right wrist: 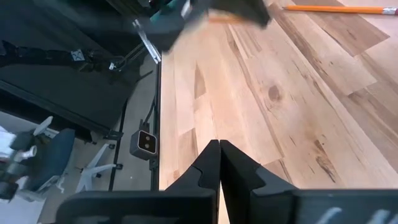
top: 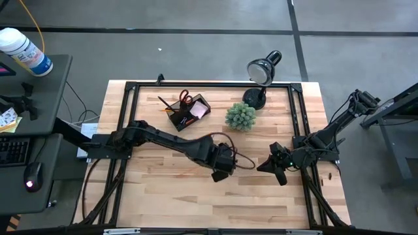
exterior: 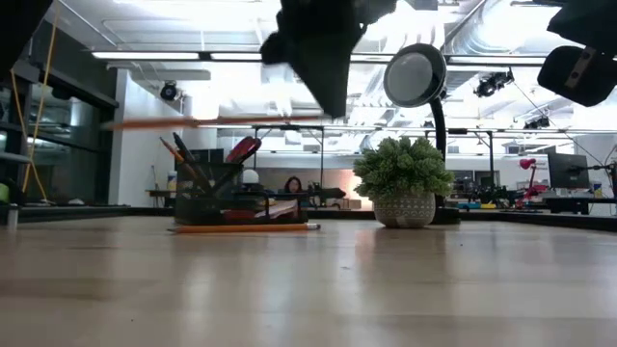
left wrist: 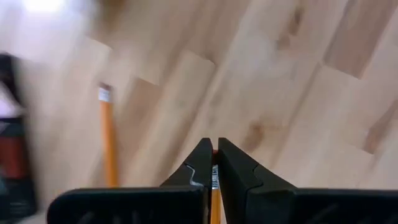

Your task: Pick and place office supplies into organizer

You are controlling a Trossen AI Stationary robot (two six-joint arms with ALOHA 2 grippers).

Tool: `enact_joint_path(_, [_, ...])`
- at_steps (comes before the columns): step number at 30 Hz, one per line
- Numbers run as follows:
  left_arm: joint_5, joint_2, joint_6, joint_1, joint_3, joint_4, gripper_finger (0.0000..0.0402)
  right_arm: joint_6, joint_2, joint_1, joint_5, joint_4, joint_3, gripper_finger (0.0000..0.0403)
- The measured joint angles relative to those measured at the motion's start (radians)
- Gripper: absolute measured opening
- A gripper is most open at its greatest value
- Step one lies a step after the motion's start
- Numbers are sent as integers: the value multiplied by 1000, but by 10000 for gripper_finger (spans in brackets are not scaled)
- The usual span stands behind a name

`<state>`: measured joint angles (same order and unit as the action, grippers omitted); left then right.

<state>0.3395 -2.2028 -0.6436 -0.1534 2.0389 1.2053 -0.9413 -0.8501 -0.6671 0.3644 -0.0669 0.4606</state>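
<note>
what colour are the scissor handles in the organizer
Orange-red; the scissors stand in the organizer, best seen in the high view.

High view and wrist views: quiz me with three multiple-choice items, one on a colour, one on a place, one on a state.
1. The loose pencil in front of the organizer is: A blue. B orange. C green.
2. The plant stands: A beside the lamp base. B in the organizer. C at the near edge of the table.
3. The left gripper is: A wide open. B shut on a second pencil. C out of view.

Key: B, the low view shows it orange; A, the high view shows them side by side; B, an orange shaft sits between its closed fingers. The right gripper waits shut over the table's right side.
</note>
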Motion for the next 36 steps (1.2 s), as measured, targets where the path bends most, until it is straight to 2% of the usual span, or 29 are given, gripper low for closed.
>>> enact_joint_path(6, [109,2,110,54,148,137,0,3,0,0,0,0,0,3])
enact_joint_path(14, [275,4,277,146,269,201,0,0,0,0,0,2,0,6])
enact_joint_path(24, [423,8,308,248,278,228,0,0,0,0,0,3,0,3])
enact_joint_path(36, [463,8,325,329,278,241,0,0,0,25,16,0,0,6])
